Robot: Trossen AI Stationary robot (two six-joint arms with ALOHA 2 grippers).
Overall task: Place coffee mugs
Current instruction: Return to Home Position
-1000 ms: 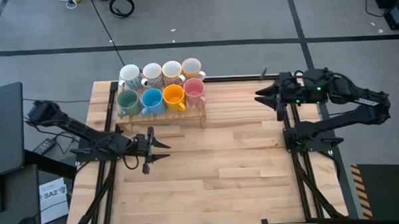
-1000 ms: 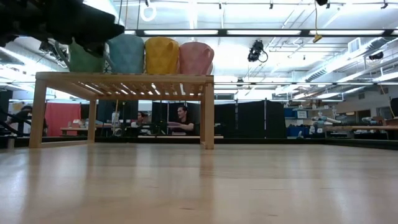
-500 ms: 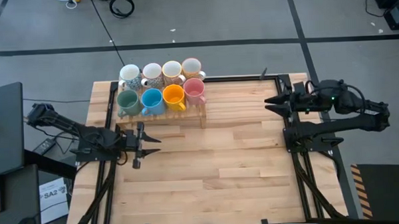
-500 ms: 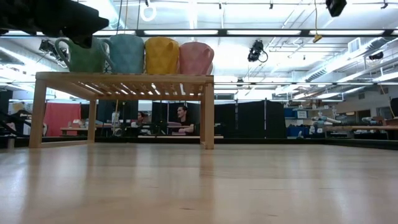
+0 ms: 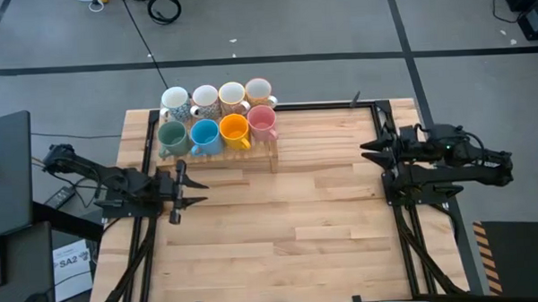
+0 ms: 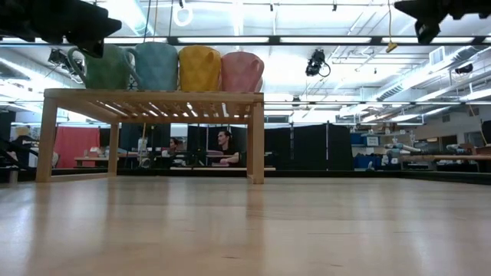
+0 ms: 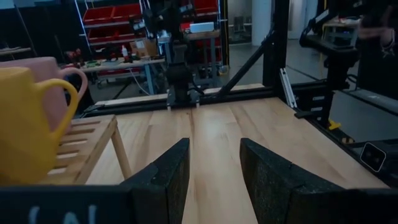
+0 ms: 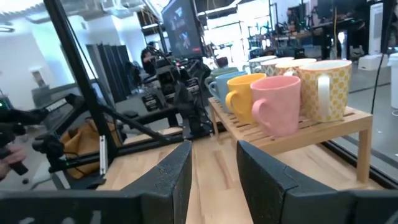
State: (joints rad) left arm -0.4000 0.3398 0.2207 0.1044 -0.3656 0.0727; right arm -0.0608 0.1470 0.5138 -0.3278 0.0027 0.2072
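Observation:
Several coffee mugs stand upright on a slatted wooden rack at the table's far left. The front row holds a green mug, a blue mug, an orange mug and a pink mug. White and patterned mugs stand behind them. My left gripper hovers open at the table's left edge, nearer than the rack and pointing level toward the right. My right gripper hovers open at the right edge and points left. Neither gripper holds anything.
The rack stands on four legs with open space beneath it. Bare wooden tabletop stretches between the two arms and toward the near edge. Black frame rails run along both sides of the table. People sit in the room beyond the table.
My left gripper has drawn back toward the table's left edge, staying level. My right gripper has drawn back toward the right edge and sunk, tipping to level; it now shows at the top of the low view. The mugs and the rack have not moved.

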